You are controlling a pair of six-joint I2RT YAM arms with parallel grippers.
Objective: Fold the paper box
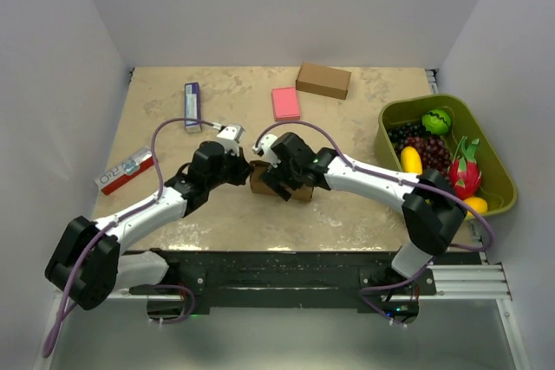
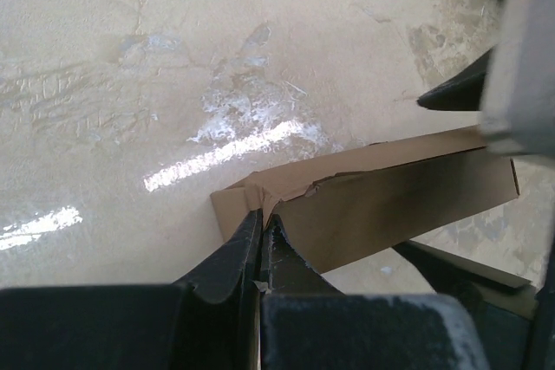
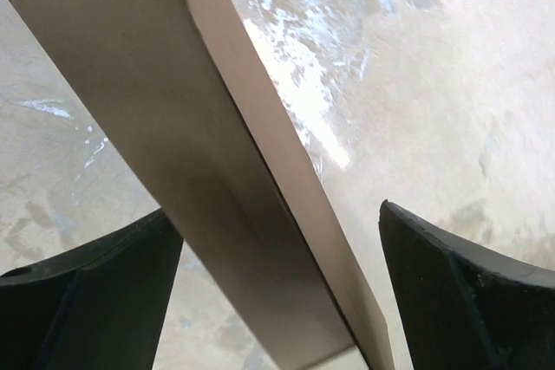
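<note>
The paper box (image 1: 303,191) is a brown cardboard box with raised sides lying at the table's middle, between both arms. In the left wrist view the paper box (image 2: 390,205) stretches to the right, and my left gripper (image 2: 263,218) is shut on its creased left corner. My left gripper (image 1: 247,165) comes at it from the left. My right gripper (image 1: 276,181) sits over the box's other end. In the right wrist view the box (image 3: 199,171) runs diagonally between the fingers of my right gripper (image 3: 277,210), which stands open with gaps on both sides.
A ready-made brown box (image 1: 323,81) and a pink block (image 1: 285,103) lie at the back. A green bin (image 1: 382,132) with fruit stands at the right. A purple-and-white packet (image 1: 192,107) and a red packet (image 1: 127,171) lie at the left.
</note>
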